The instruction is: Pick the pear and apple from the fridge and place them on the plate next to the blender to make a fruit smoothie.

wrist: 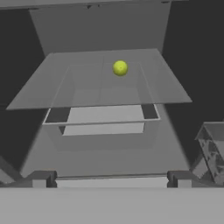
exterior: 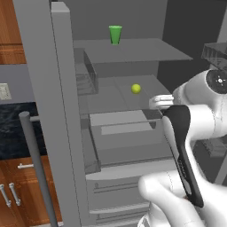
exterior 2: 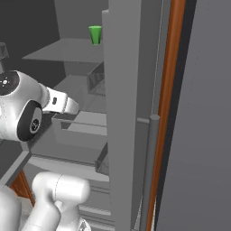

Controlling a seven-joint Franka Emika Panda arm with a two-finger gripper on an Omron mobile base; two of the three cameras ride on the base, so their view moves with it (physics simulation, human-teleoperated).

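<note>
The white arm was bent sharply. Its lower links rose from the base, and one link carried a long dark strip along its side. Above that link, a large round dark joint sat at the highest point of the arm. From this joint the white wrist went forward and a little down, nearly level. The gripper (wrist: 111, 179) pointed forward, away from the base. The two dark fingertips (wrist: 43, 178) stood far apart from each other, one at each side of the hand view, so the jaws were spread wide. Nothing was between the fingertips, and they touched nothing.
</note>
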